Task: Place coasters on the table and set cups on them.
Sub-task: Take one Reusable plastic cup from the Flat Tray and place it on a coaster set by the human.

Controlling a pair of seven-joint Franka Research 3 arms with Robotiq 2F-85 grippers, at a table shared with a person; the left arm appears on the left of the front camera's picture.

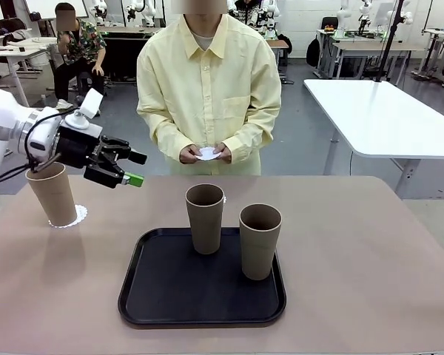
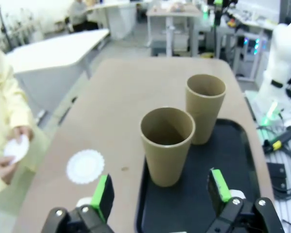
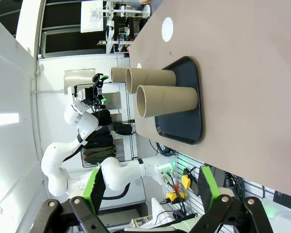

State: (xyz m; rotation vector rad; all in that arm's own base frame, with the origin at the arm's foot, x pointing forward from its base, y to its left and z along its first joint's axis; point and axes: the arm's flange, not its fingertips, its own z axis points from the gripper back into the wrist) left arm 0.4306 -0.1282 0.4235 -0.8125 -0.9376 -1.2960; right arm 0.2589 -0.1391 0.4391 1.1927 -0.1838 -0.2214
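One grey-brown cup (image 1: 52,194) stands on a coaster (image 1: 79,216) at the table's (image 1: 355,251) left. Two more cups (image 1: 206,218) (image 1: 260,241) stand upright in the black tray (image 1: 170,296). A second coaster (image 2: 85,166) lies bare on the table just beyond the tray, largely hidden behind the farther tray cup in the front view. The person holds a third coaster (image 1: 209,154) in both hands. My left gripper (image 1: 126,168) hovers open above the table between the left cup and the tray, holding nothing. My right gripper (image 3: 150,187) is open and holds nothing, well back from the tray.
The person stands at the far edge, hands close to the body. A white table (image 1: 385,111) stands behind on the right. Bare tabletop stretches to the right of the tray and between the tray and the left cup.
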